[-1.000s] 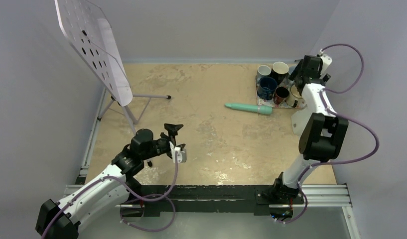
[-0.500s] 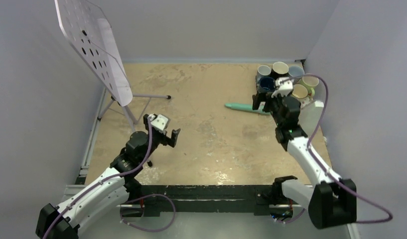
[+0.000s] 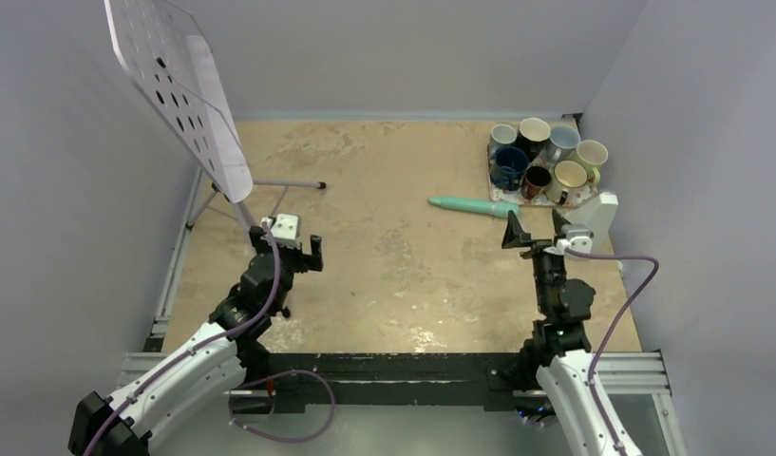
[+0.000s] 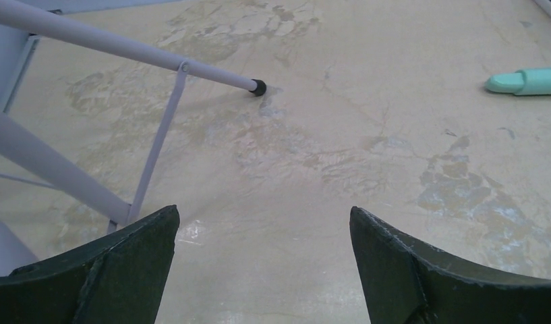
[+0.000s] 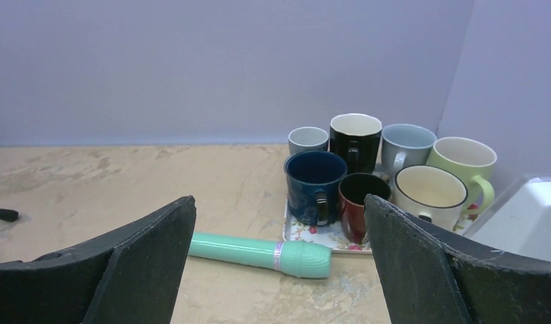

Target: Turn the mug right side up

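Note:
Several mugs stand close together on a floral tray [image 5: 311,236] at the back right, each with its opening up: a dark blue mug [image 5: 315,182] [image 3: 508,169], a red-brown mug [image 5: 357,202], a black mug [image 5: 355,138], a cream mug [image 5: 427,192] and a green mug [image 5: 463,162]. No mug in view lies upside down. My right gripper [image 5: 280,202] [image 3: 536,233] hangs open and empty well in front of the tray. My left gripper [image 4: 264,216] [image 3: 293,245] is open and empty over bare table at the left.
A teal handle-shaped tool [image 5: 262,251] [image 3: 474,205] lies on the table just left of the tray. A white box [image 3: 602,214] sits at the right wall. A white perforated board [image 3: 175,85] on a tripod, one leg [image 4: 124,48] stretched out, stands at the back left.
My right arm swung back from over the mug tray to the near right side. My left gripper turned and drew back slightly. Both sets of jaws opened wider.

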{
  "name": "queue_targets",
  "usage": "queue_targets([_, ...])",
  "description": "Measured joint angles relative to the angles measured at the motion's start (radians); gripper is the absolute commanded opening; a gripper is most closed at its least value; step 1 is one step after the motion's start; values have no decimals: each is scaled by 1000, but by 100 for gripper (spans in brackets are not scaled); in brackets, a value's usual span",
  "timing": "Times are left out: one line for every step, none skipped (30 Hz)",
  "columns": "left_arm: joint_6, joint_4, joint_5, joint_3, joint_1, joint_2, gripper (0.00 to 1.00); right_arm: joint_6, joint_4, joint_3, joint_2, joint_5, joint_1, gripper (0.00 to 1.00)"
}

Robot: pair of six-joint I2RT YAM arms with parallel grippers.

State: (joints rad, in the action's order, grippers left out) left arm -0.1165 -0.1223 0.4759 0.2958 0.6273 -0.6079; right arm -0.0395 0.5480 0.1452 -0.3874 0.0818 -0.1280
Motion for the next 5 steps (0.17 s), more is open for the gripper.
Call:
queue_targets([2,5,15,0,0,0,100,1,2,-13,21,7,0,99])
queue_targets([2,11,32,0,0,1,100,2,4,-26,39,14,0,99])
queue_targets([2,17,46,0,0,1,100,3,4,-36,50,24,0,99])
queue_targets([2,23,57,0,0,1,100,3,0,-40,55,34,0,99])
queue_targets([2,29,67,0,0,1,100,4,-3,-40,53,42,0,99])
